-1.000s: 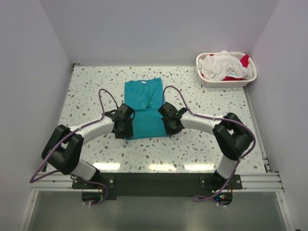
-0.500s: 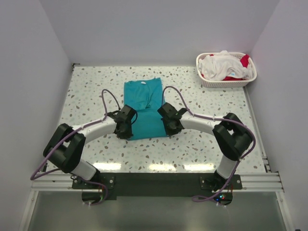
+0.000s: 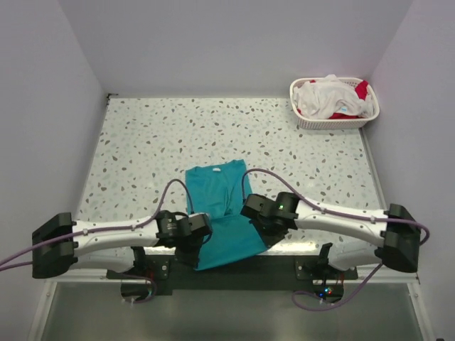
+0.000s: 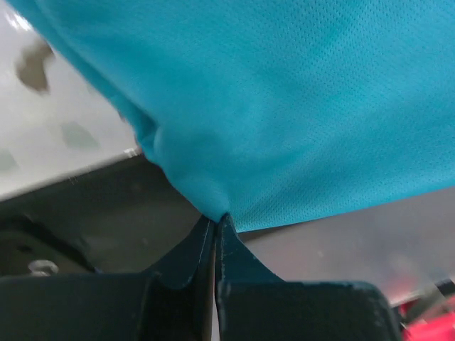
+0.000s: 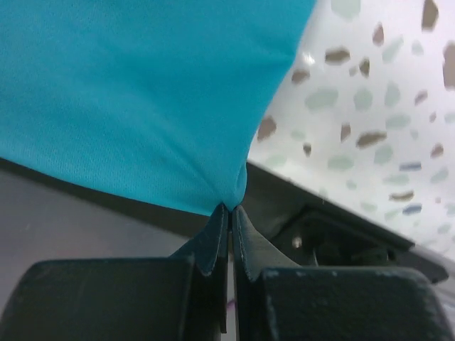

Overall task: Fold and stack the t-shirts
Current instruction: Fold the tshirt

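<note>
on the left side, near the front edge of the speckled table (image 3: 142,142), the left arm lies low and long. its left claw (image 3: 193,250) is squeezed tight on the near left corner of the teal t-shirt (image 3: 220,213). the left wrist view shows the two dark tips (image 4: 215,220) pressed together with a little fold of the teal cloth (image 4: 284,106) caught between them.

the teal t-shirt is in the middle near part of the table. its round neck points to the far side. its near end hangs past the table edge, over the black bar (image 3: 234,273) where the arms are bolted.

the right claw (image 3: 264,231) is squeezed tight on the near right corner of the same shirt. the right wrist view shows its tips (image 5: 229,209) closed on a pinch of teal cloth (image 5: 128,92).

far off in the far right corner sits a white basket (image 3: 306,122). the white and red t-shirts (image 3: 328,96) are piled in it, all crumpled.
</note>
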Motion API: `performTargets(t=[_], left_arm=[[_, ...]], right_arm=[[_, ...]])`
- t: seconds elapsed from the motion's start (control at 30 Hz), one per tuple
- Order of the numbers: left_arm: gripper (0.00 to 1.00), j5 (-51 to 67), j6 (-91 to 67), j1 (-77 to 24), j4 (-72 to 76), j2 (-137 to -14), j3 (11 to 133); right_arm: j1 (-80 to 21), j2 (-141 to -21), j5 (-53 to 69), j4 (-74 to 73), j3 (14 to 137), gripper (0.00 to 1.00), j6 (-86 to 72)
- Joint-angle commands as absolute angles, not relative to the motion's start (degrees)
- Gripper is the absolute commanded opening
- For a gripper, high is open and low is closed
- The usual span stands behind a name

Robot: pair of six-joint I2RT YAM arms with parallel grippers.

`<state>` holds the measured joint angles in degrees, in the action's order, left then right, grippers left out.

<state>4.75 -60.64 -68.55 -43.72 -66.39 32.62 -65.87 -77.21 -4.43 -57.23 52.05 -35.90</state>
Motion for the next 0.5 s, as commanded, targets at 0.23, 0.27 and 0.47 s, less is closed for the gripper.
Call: performTargets(t=[0.23, 0.27, 0.47], left_arm=[[0.0, 1.4, -58.3, -59.1, -63.7, -62.7, 49.0], [0.0, 0.4, -57.0, -57.6, -64.4, -63.3, 52.3], [0.0, -1.1, -48.3, -48.4, -63.5, -67.1, 58.4]], right_arm=[[-63.3, -72.8, -15.1, -79.5, 70.6, 0.0, -36.7], [-62.1, -73.2, -15.1, -79.2, 72.1, 0.0, -36.1], [-57.4, -78.7, -13.4, -77.0, 80.1, 0.0, -30.5]])
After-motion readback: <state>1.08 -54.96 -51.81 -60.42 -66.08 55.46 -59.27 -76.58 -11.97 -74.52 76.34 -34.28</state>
